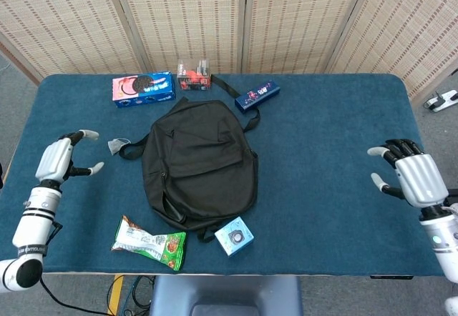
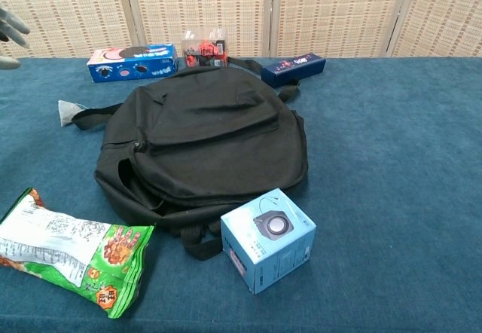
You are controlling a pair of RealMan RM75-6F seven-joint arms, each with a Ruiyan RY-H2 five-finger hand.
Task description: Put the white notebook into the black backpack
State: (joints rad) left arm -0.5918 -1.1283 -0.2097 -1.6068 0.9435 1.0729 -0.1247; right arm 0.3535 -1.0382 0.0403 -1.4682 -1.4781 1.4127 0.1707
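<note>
The black backpack (image 1: 199,162) lies flat in the middle of the blue table, its flap down over the opening; the chest view shows it too (image 2: 207,141). The white notebook is not visible in either view. My left hand (image 1: 61,159) hovers far to the left of the backpack, fingers apart and holding nothing; only its fingertips (image 2: 9,28) show at the chest view's left edge. My right hand (image 1: 411,176) is near the table's right edge, fingers spread, empty.
A green snack bag (image 1: 149,243) and a small blue box (image 1: 235,236) lie at the front of the table. At the back are a blue cookie box (image 1: 143,88), a red-and-clear pack (image 1: 194,76) and a dark blue box (image 1: 257,94).
</note>
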